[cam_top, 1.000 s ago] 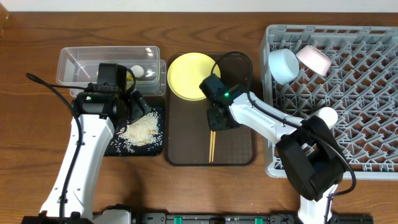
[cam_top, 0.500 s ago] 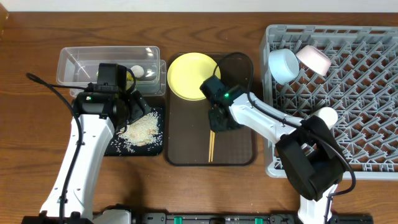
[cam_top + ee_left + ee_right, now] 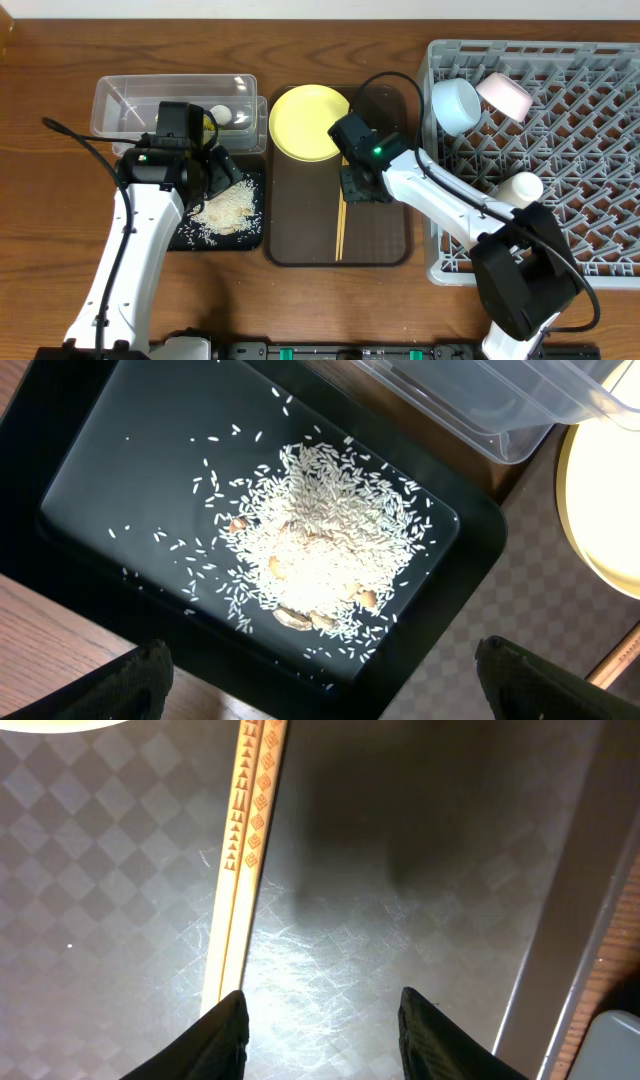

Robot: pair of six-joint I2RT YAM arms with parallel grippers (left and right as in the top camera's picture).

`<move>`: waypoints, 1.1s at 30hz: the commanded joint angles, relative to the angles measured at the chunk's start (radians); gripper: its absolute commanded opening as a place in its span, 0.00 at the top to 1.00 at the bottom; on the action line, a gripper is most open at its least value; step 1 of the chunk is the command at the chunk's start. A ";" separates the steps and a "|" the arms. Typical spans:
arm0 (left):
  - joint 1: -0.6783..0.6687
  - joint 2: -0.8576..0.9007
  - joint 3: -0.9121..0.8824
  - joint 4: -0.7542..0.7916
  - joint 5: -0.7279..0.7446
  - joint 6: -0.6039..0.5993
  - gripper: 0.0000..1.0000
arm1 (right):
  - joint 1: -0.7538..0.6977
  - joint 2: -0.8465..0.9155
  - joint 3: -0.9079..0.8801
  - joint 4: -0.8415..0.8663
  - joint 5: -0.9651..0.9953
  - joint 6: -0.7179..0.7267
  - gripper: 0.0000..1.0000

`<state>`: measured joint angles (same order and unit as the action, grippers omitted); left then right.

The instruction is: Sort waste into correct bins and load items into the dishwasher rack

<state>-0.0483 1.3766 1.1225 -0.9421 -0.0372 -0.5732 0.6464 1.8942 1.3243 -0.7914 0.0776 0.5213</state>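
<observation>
Wooden chopsticks [image 3: 245,840] are laid side by side on the brown serving tray [image 3: 385,240] at mid-table, running toward the near edge. The right gripper [image 3: 322,1025] is held just above them, jaws about half open, nothing gripped; the sticks pass by 1 fingertip. The yellow plate [image 3: 305,120] is set on the tray's end nearest the far edge. Toward the left edge, rice [image 3: 320,550] is piled in the black tray [image 3: 100,480], with the clear tub [image 3: 130,100] just beyond. The left gripper [image 3: 340,690] is hung over the rice, jaws apart and empty. At the right edge, 2 bowls [image 3: 457,103] and a white cup [image 3: 522,187] are seated in the grey rack [image 3: 600,180].
</observation>
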 commanded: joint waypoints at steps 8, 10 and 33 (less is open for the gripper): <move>0.005 -0.006 0.008 -0.003 -0.016 -0.005 0.01 | 0.035 0.037 -0.003 0.040 -0.004 -0.020 0.53; 0.005 -0.006 0.008 -0.003 -0.016 -0.005 0.01 | 0.040 0.049 -0.003 0.040 -0.004 -0.020 0.53; 0.005 -0.006 0.008 -0.003 -0.016 -0.005 0.01 | 0.041 0.121 -0.004 0.053 -0.003 -0.005 0.52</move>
<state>-0.0483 1.3766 1.1225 -0.9417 -0.0368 -0.5732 0.6811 1.9923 1.3243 -0.7387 0.0673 0.5117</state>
